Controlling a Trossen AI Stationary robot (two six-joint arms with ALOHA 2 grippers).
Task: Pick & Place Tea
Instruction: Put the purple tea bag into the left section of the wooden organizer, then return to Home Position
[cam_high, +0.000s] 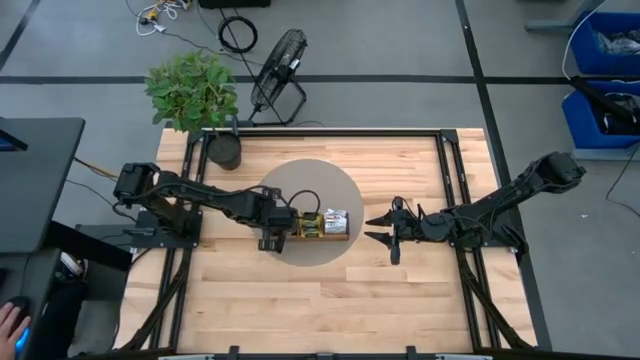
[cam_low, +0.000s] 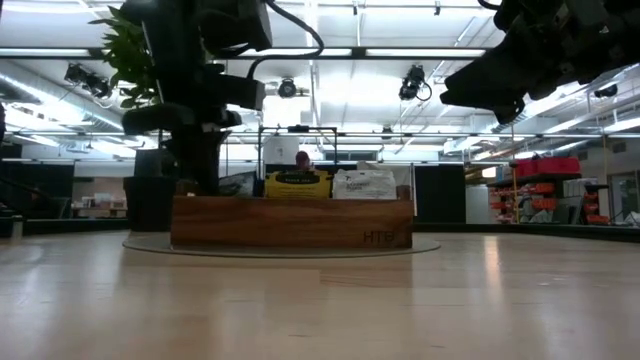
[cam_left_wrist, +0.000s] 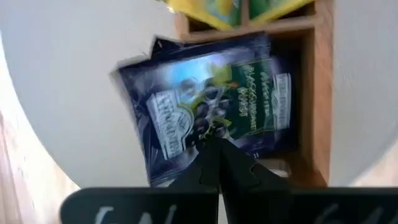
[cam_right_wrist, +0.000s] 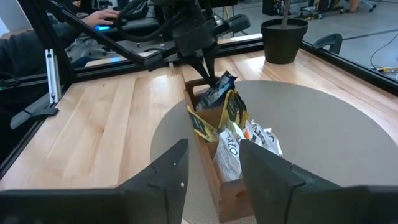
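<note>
Over the wooden tray's (cam_right_wrist: 214, 158) end compartment, we are holding a dark tea sachet (cam_left_wrist: 205, 115) clamped in the left tool (cam_left_wrist: 214, 146). Right tool (cam_high: 383, 228) is waiting apart, fingers spread. Next, we judge, lowering it in and releasing.

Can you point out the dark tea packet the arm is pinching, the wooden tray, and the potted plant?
dark tea packet (cam_left_wrist: 205, 109): left wrist view, its printed face.
wooden tray (cam_low: 290, 222): low view, its front wall.
potted plant (cam_high: 190, 88): high view, its leaves.
</note>
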